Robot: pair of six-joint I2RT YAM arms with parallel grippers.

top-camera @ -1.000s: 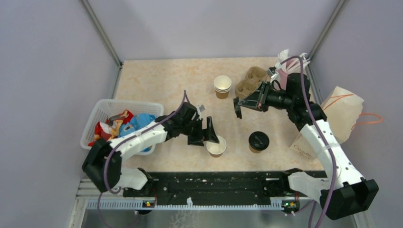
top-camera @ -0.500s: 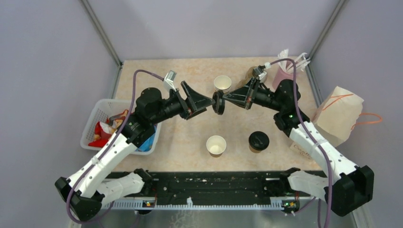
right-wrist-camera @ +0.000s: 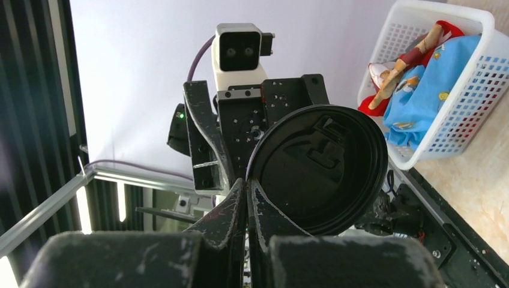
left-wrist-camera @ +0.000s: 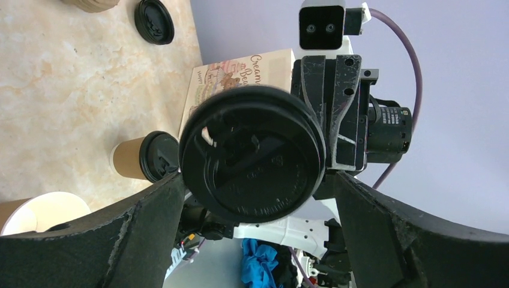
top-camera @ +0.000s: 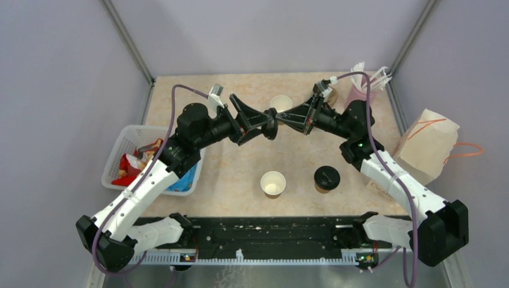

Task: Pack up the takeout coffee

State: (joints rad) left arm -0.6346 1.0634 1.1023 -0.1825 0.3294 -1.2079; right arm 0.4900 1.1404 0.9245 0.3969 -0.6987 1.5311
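Observation:
My right gripper (top-camera: 278, 122) is shut on the rim of a round black lid (top-camera: 272, 126) and holds it in the air above the mid-table. The lid (right-wrist-camera: 315, 171) stands on edge past my shut right gripper (right-wrist-camera: 247, 187). My left gripper (top-camera: 265, 121) is open, its fingers either side of the lid (left-wrist-camera: 252, 156). One brown cup with a black lid (top-camera: 326, 178) stands near the front; it also shows in the left wrist view (left-wrist-camera: 147, 157). An open brown cup, cream inside (top-camera: 273, 183), stands to its left.
Another open paper cup (top-camera: 281, 103) stands behind the grippers. A pink cup of white sticks (top-camera: 362, 91) is at the back right, a paper bag (top-camera: 429, 144) at the right edge, and a white basket of cloth items (top-camera: 129, 144) at the left. A loose black lid (left-wrist-camera: 154, 21) lies on the table.
My left gripper rose from beside the open cup and swung up to the centre. My right gripper carried the lid leftward to meet it; the lid is now between the left fingers.

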